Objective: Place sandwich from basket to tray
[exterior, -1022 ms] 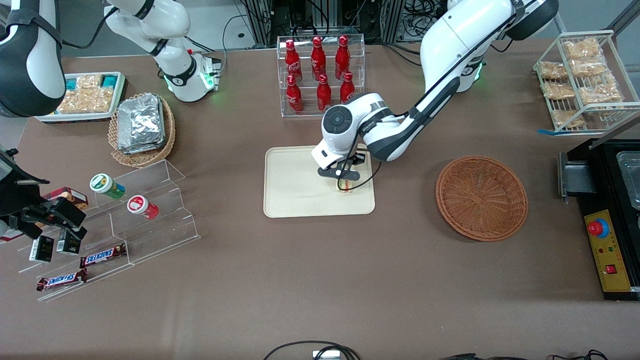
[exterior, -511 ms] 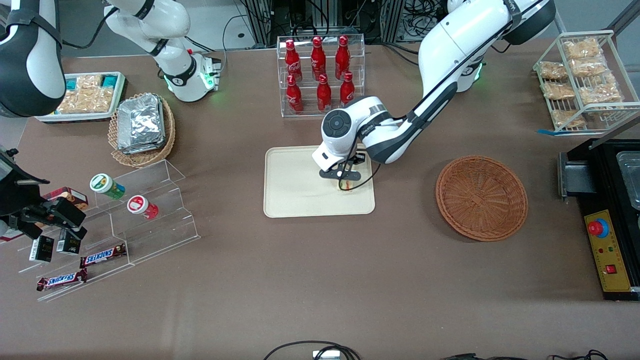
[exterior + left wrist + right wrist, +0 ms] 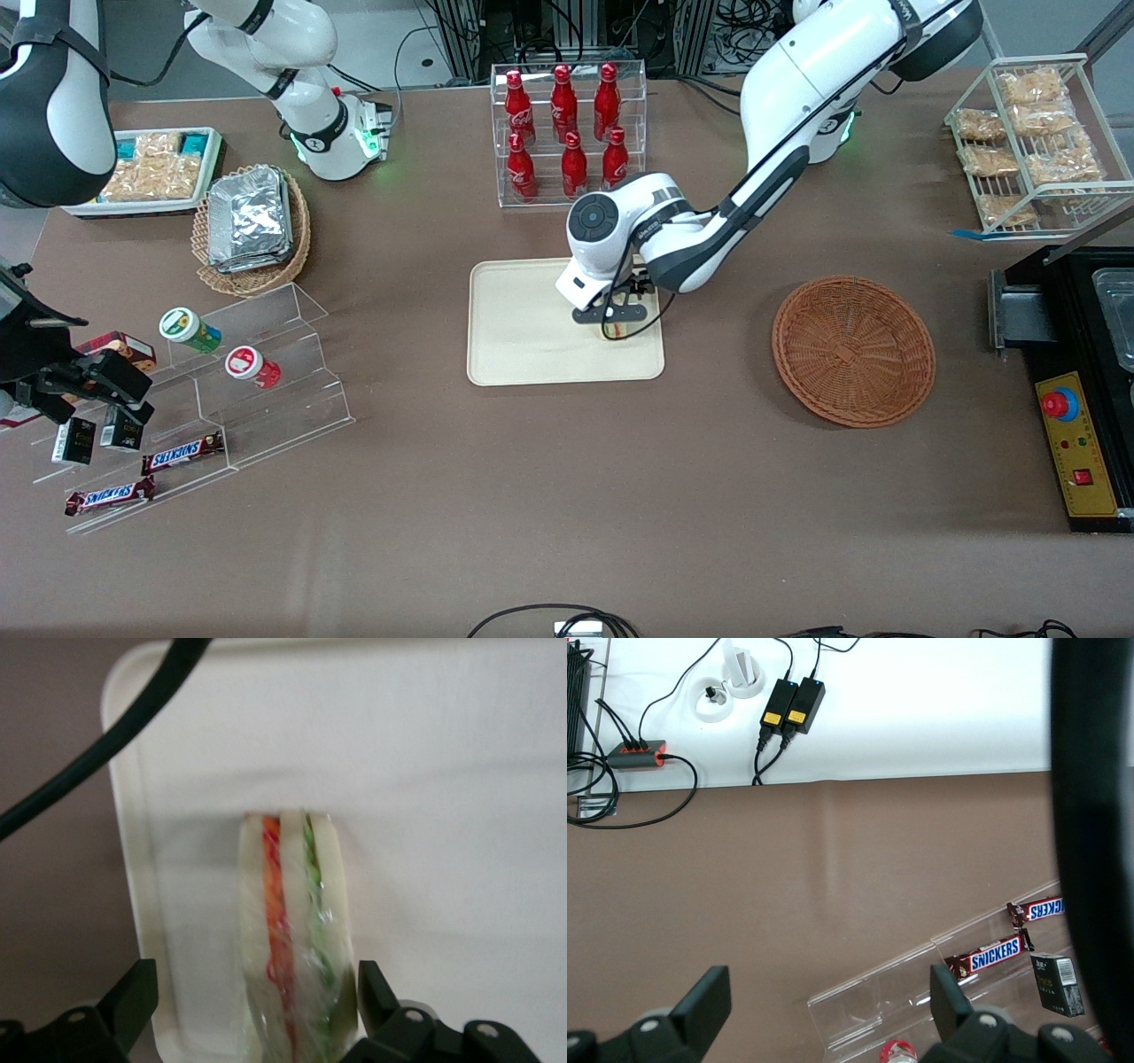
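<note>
Sandwich (image 3: 292,939) stands on edge on the tray (image 3: 523,354), close to the tray's rim at the working arm's end, with its filling stripes running straight away from my wrist. My gripper (image 3: 609,321) hangs directly over it, fingers (image 3: 133,997) spread: in the wrist view one pad stands clearly apart from the bread with tray surface showing between, while the other sits just beside the wrap; I cannot tell whether it touches. So I am pinching nothing. The long axis of the wedge lies parallel to my fingers, which means the way out, as I judge it, is straight up, with no sideways drag that could tip the wedge. The basket (image 3: 853,349) sits well apart toward the working arm's end, with nothing visible in it. I judge the placing essentially done and only the withdrawal left.
</note>
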Tool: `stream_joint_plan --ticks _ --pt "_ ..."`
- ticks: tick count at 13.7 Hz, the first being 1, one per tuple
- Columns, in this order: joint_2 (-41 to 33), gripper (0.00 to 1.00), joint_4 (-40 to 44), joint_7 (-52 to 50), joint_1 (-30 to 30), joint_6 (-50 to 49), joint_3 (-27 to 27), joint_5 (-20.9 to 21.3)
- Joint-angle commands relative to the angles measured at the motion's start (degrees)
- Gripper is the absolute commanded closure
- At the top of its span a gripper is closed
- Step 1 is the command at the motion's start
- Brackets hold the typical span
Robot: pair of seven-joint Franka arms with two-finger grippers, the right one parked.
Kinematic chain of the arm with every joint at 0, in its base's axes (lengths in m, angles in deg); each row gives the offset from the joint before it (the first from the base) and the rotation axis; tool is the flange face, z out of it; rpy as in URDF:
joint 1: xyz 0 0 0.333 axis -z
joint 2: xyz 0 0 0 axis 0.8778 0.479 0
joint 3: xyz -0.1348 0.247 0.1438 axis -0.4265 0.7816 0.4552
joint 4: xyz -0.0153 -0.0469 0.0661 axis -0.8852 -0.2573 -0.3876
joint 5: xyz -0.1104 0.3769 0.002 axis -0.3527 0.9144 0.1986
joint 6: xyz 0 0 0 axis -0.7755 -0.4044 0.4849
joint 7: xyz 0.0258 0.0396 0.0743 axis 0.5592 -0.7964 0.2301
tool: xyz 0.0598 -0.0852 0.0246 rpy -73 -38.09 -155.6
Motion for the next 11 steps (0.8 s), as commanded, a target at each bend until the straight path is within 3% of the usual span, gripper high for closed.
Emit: stream_joint_plan --ticks 1,6,11 --pt "-0.9 0.00 7.9 -1.1 -0.9 -7.1 0.2 0.4" --pt "-1.1 0.00 17.5 -1.1 -7.5 -12.5 0.1 -0.1" --pt "-5.4 0.00 18.0 3.5 -19.3 -15.2 -0.2 -0.4"
